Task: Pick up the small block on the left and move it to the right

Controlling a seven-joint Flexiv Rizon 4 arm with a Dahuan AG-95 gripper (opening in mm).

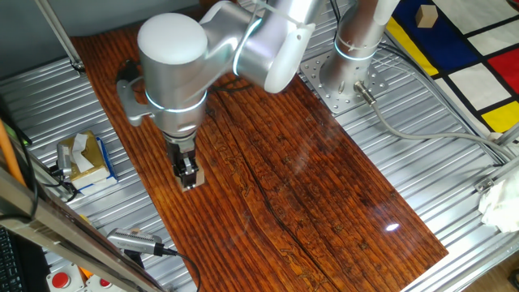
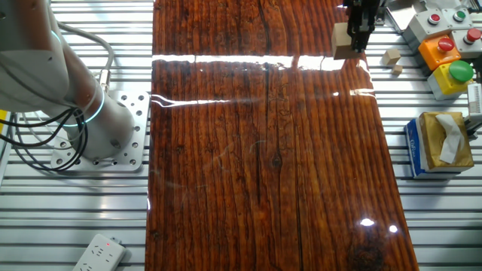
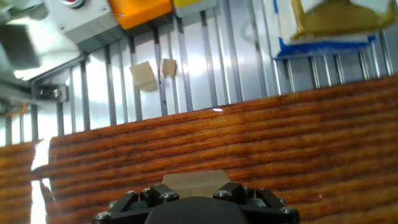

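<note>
Hiding most of what it carries, the gripper (image 1: 189, 173) hangs over the wooden board (image 1: 324, 195) in one fixed view, where only the block's pale end shows below the arm's broad silver wrist. The other fixed view shows more: the small block (image 2: 343, 41) sits clamped in the dark fingers (image 2: 361, 26) near the board's far edge, though the picture's top border cuts off the gripper above them. Whether the block touches the board or hangs above it cannot be told. In the hand view only the block's pale top (image 3: 196, 181) peeks above the black gripper body, which fills the bottom edge.

Beside the board, on the ribbed metal table (image 2: 429, 211), two loose wooden pieces (image 2: 391, 59) lie near the held block. Further along stands a yellow-and-blue tissue box (image 2: 437, 143), with a button box (image 2: 444, 45) carrying red and green buttons beyond the pieces. A white power strip (image 2: 98, 254) lies at the opposite corner, partly cut off.
</note>
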